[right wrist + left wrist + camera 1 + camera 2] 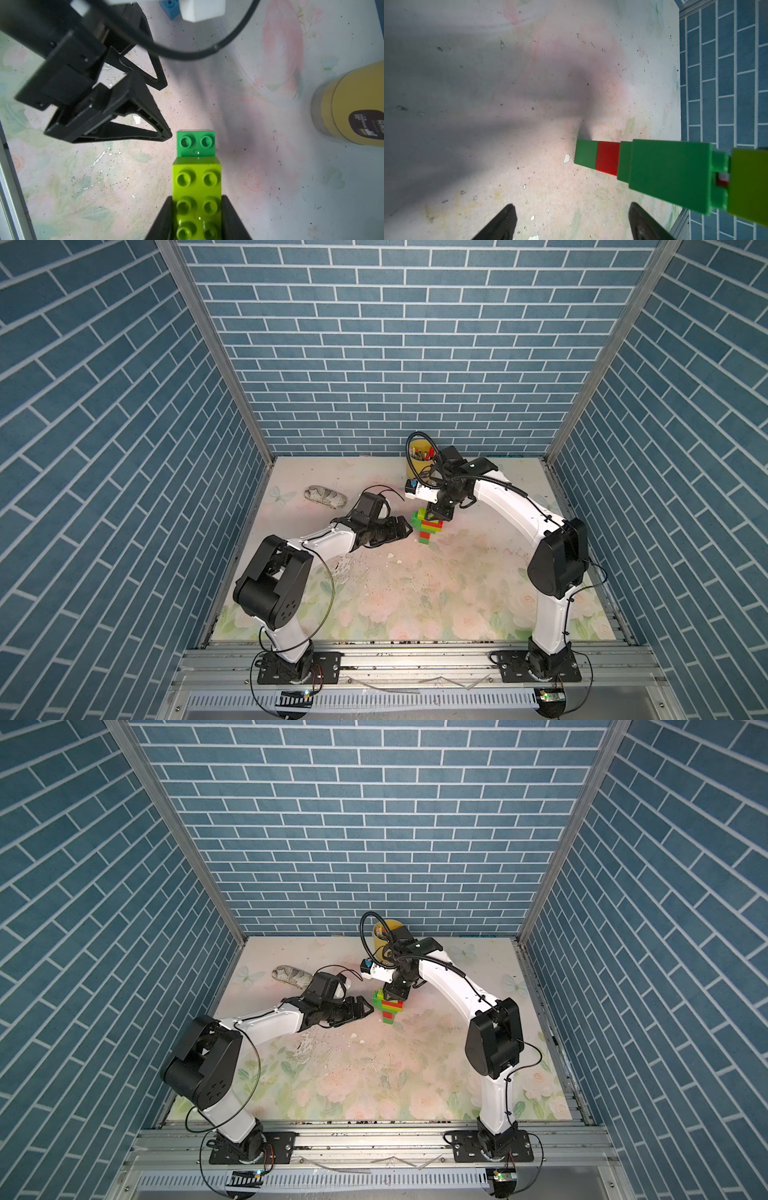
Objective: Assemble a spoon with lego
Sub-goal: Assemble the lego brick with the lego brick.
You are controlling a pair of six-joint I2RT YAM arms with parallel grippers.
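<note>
Right wrist view: the right gripper (196,200) was clenched on the lime brick (197,180) at the head of the spoon (195,145), one finger against each long side, with the studs facing the camera.
Spoon position: in both top views the spoon (425,526) stood upright near the middle of the worktop (415,605), wide head uppermost and narrow green-and-red stem below. Whether its foot pressed on the worktop could not be confirmed.
Left gripper: the left gripper (407,530) was released and empty, jaws spread. It lay low just beside the spoon without touching it. The left wrist view showed the stem (598,158) off to one side of the fingers (508,218), not between them.
Loose part: a light-blue brick (412,482) lay on the worktop apart from the spoon, near the left gripper, and was partly hidden by the left wrist camera.
Step in hand (judged): the figure was built except for its tip, and the right arm was steadying it.
Next move (judged): fetch the light-blue brick and press it onto the head's open studs. This called for the free left gripper to pick up the brick. The studs had to line up square and the figure had to be braced against the push, since the narrow stem would tip easily.
</note>
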